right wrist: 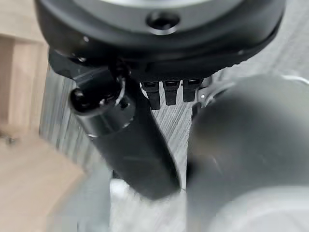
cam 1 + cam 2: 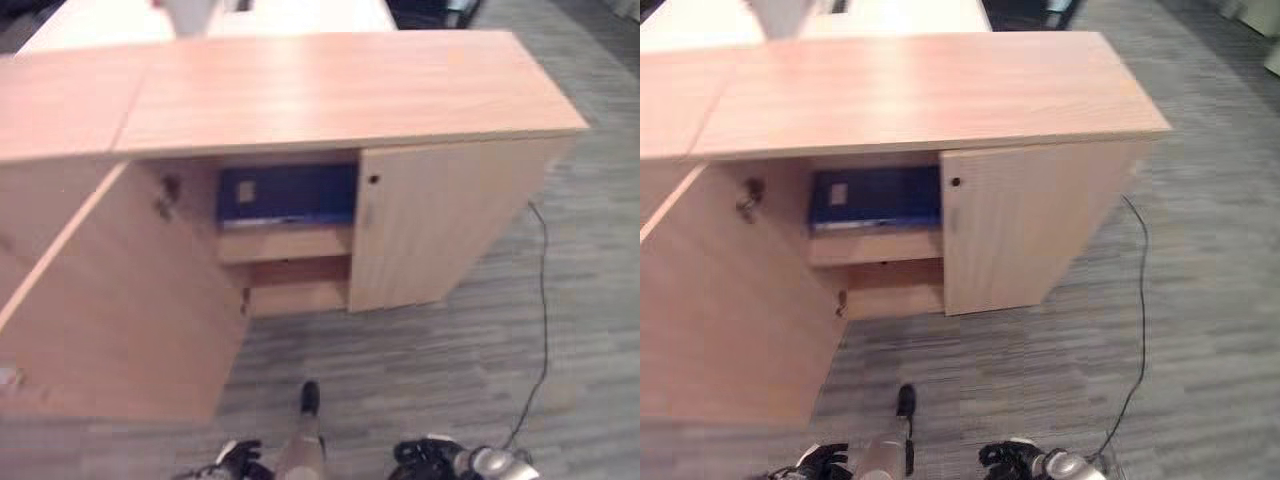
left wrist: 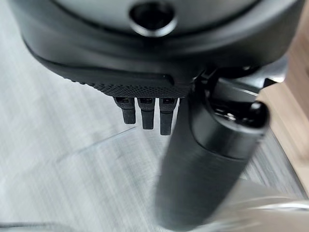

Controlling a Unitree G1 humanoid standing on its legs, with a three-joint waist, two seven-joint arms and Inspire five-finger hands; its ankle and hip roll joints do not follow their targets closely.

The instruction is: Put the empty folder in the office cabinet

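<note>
A dark blue folder [image 2: 286, 194] lies flat on the upper shelf [image 2: 285, 243] inside the light wooden office cabinet [image 2: 340, 90]. The cabinet's left door [image 2: 120, 300] stands swung wide open toward me. Its right door [image 2: 440, 220] is closed. Both hands hang low, well short of the cabinet and holding nothing. My left hand [image 2: 238, 460] shows relaxed, straight fingers [image 3: 147, 113] over the carpet. My right hand [image 2: 425, 458] also has its fingers [image 1: 171, 92] loose and empty.
A second wooden unit [image 2: 60, 100] adjoins the cabinet on the left. Grey carpet [image 2: 430, 370] stretches between me and the cabinet. The open door reaches out over the floor at my left. Pale desks [image 2: 300, 15] stand behind the cabinet.
</note>
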